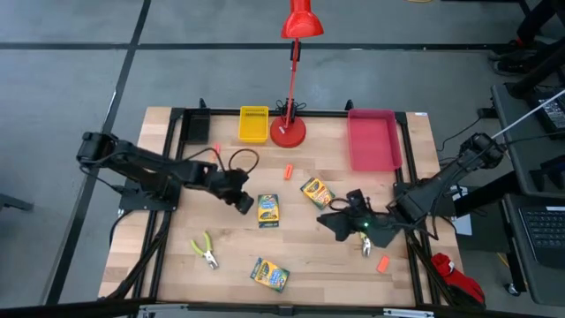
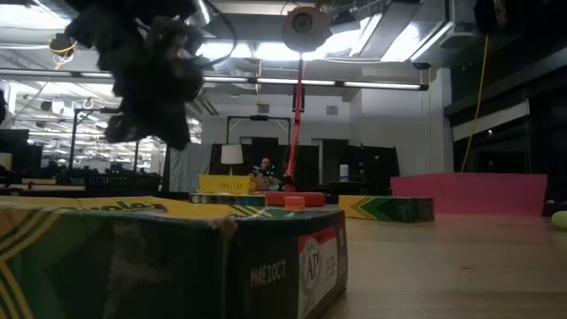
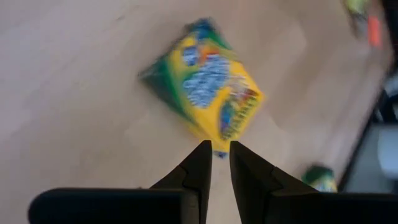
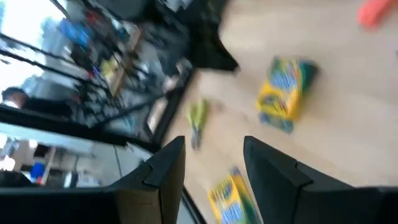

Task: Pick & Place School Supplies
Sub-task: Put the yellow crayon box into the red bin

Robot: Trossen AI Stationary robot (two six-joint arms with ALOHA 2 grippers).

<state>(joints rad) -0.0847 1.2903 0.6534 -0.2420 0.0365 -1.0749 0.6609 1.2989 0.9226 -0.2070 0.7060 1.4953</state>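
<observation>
In the low view, the nearest crayon box (image 2: 168, 261) is cut off by the left and bottom edges, and a lime-green object (image 2: 560, 220) is clipped at the right edge. In the high view, pliers (image 1: 365, 243) are partly covered by the right gripper (image 1: 340, 224). Both wrist views are blurred.

Open-plan lab: robot table (image 1: 177, 265), ceiling lights (image 2: 354, 84), workstations (image 2: 53, 177).

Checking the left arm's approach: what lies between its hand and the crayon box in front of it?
Only bare wood, per the left wrist view: left hand, crayon box.
</observation>
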